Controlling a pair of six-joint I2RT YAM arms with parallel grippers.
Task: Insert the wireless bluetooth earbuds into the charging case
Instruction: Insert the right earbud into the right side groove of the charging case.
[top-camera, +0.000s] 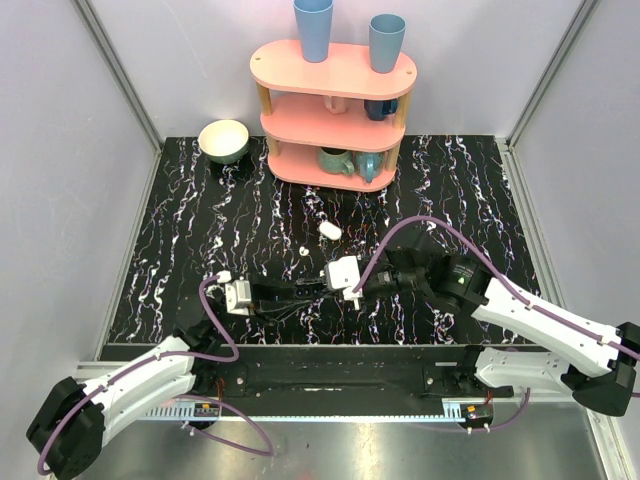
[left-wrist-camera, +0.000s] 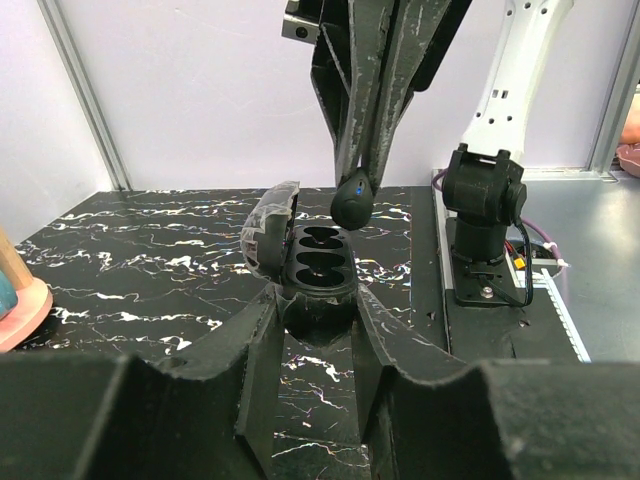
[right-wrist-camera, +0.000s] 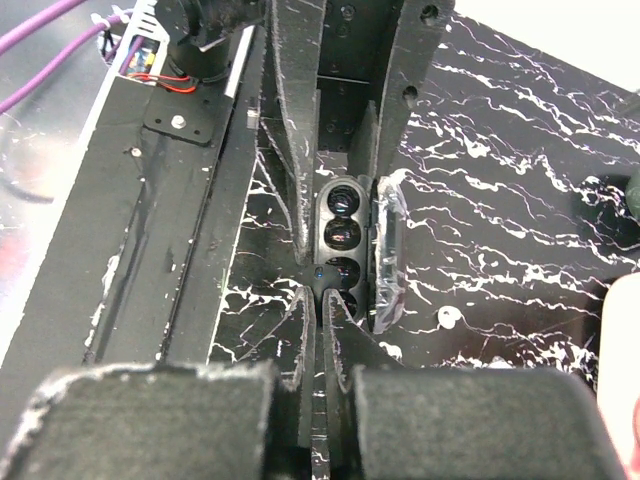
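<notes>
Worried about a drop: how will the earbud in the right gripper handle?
The earbud looks rounded and glossy, so it may slip in the right gripper. If released off-centre, it would probably roll off the open charging case.

The charging case (left-wrist-camera: 318, 268) looks black and glossy, upright and open, clamped low on its sides by the left gripper (left-wrist-camera: 316, 312). Its lid (left-wrist-camera: 270, 225) stands hinged back at nine o'clock, and four oval wells face up. One dark earbud (left-wrist-camera: 353, 203) with a blue dot hangs just above the case at one o'clock, pinched by the right gripper (left-wrist-camera: 358, 178). The other bud cannot be made out.
</notes>
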